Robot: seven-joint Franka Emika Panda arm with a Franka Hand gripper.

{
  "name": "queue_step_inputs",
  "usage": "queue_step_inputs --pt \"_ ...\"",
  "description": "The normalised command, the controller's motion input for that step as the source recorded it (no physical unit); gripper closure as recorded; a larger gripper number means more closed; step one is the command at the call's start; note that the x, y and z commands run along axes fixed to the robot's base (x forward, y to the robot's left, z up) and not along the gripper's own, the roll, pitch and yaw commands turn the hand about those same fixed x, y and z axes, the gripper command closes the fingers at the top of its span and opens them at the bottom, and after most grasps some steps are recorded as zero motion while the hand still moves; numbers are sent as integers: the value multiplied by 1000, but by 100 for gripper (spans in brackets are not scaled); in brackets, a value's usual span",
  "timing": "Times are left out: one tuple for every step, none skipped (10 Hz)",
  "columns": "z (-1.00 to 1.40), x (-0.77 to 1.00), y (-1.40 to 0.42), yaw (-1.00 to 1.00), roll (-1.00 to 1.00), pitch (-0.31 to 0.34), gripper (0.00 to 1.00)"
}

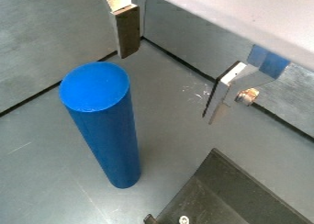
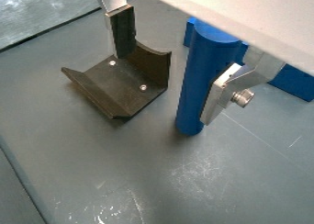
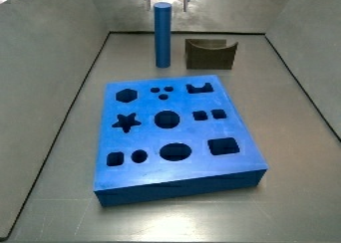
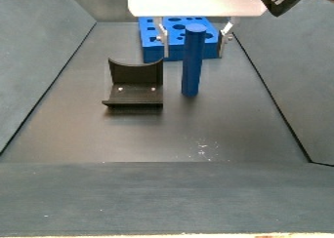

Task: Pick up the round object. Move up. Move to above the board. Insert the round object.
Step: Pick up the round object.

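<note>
Board (image 3: pixel 173 137) flat on the floor, filling the near half of a side view, holes upward, nothing in them. Beyond its far edge, well apart, the peg (image 3: pixel 163 35) upright on the floor — free-standing, base down. Right of the peg in that view, just beside it, a dark notched block (image 3: pixel 210 54), apart from both peg and board.

Gripper (image 1: pixel 172 67) low over the peg's top, spread wide, holding nothing; one finger (image 1: pixel 125 32) and the other (image 1: pixel 229 92) apart on either side. In a wrist view the peg (image 1: pixel 106 122) off to one side of the gap rather than squarely between the plates; in another, close against one finger (image 2: pixel 221 92) — contact not certain.

Step in hand, by judgement: the pick-up, not yet made. Next called for: centring over the peg, descending a little, then closing on its upper part. Likely risks: knocking the peg over with a plate, or brushing the block (image 2: pixel 119 84) nearby.
</note>
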Motion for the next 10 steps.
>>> queue_step_inputs --pt "0 0 0 0 14 23 0" --pt "171 -89 -277 0 177 234 0" --pt "669 -726 -323 -129 517 74 0" --pt "374 -806 -314 -40 243 -211 0" --pt "-34 17 0 0 0 0 0" --pt "-6 26 0 0 0 0 0" --pt "-509 -134 -571 31 126 -129 0" --pt "-637 -186 -597 0 106 -269 0" --pt "0 0 -63 0 0 0 0" --pt "-126 17 -20 0 0 0 0"
